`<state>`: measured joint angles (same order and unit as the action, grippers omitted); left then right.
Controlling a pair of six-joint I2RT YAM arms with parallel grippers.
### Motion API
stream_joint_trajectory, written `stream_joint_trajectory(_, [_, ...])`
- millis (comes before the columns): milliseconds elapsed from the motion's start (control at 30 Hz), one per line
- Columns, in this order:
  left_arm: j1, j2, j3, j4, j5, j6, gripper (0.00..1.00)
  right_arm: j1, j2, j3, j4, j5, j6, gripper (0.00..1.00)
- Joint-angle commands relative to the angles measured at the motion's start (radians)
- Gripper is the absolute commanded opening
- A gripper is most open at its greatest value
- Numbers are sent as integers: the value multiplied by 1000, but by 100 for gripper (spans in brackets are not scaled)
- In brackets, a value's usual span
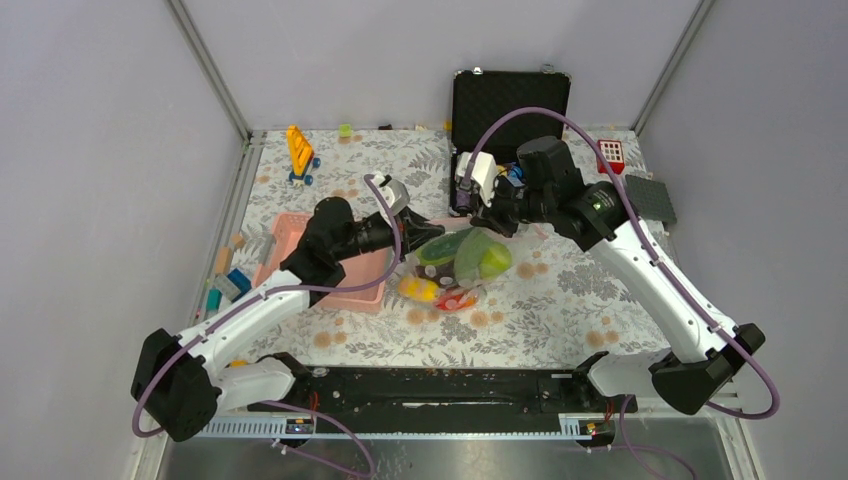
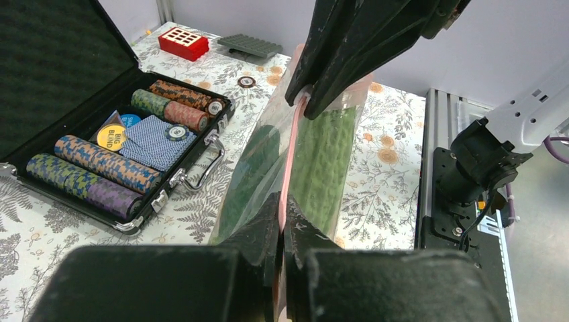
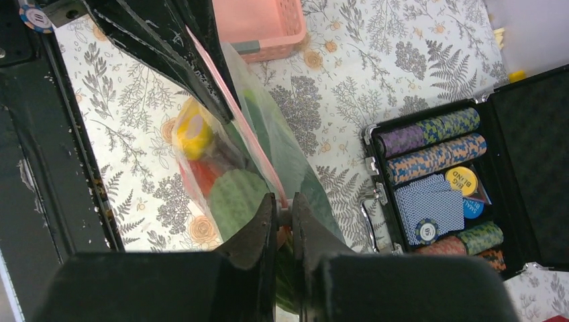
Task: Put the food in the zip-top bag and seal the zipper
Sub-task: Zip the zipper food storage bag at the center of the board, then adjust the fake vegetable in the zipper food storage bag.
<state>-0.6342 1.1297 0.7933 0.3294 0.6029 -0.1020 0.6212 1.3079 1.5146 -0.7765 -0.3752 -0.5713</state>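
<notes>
The zipper (image 2: pixel 292 157) is pinched at its left end and partway along. Left gripper (image 2: pixel 282 218): jaws fully closed on the pink strip, at the end nearest my left wrist camera. Right gripper (image 3: pixel 285 211): jaws closed partway along the strip. The strip runs straight and taut from one set of jaws to the other, so its long axis is the line between the two wrists. From above, that line goes left to right and tilts a little toward the far side at the right end. Neither arm is nearer, since each has hold of the strip. The zip-top bag (image 2: pixel 268 127) hangs off that line on the side toward the arm bases, belly down by the worktop (image 1: pixel 560 300). I can't tell if it rests there or hangs just clear. Food inside: cucumber (image 2: pixel 325 168) right beside the strip, citrus (image 3: pixel 194 131) and mango (image 3: pixel 201 176) lower down, green leafy piece (image 1: pixel 488 258) against the wall. I can't pick out carrot or grapes. The strip reads as one pink line between the jaws, but I can't tell whether its tracks are pressed together. My read: loading is about done and sealing is the step in hand, so any run must follow that line. The poker-chip case (image 2: pixel 127 154) sits behind the right gripper and the pink basket (image 3: pixel 265 23) beside the left. Stay off both.
</notes>
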Motion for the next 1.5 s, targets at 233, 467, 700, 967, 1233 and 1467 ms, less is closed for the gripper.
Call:
stream_joint_trajectory(233, [16,-51,39,115,57,-15,0,-56,-69,-6,157,3,274,63])
stream_joint_trajectory(467, [9,-66,36,142,101,-18,0,-56,-227,-161,312,297,551,74])
stream_joint_trajectory(700, [3,-67,32,155,107,-22,0,-55,-284,-250,291,223,720,63])
stream_joint_trajectory(967, [-3,-65,29,165,106,-28,0,-56,-263,-249,224,216,764,48])
stream_joint_trajectory(1233, [-5,-62,24,166,94,-34,0,-55,-359,-290,211,209,767,59])
stream_joint_trajectory(1467, [-10,-71,5,174,93,-33,0,-55,-344,-312,229,154,811,58])
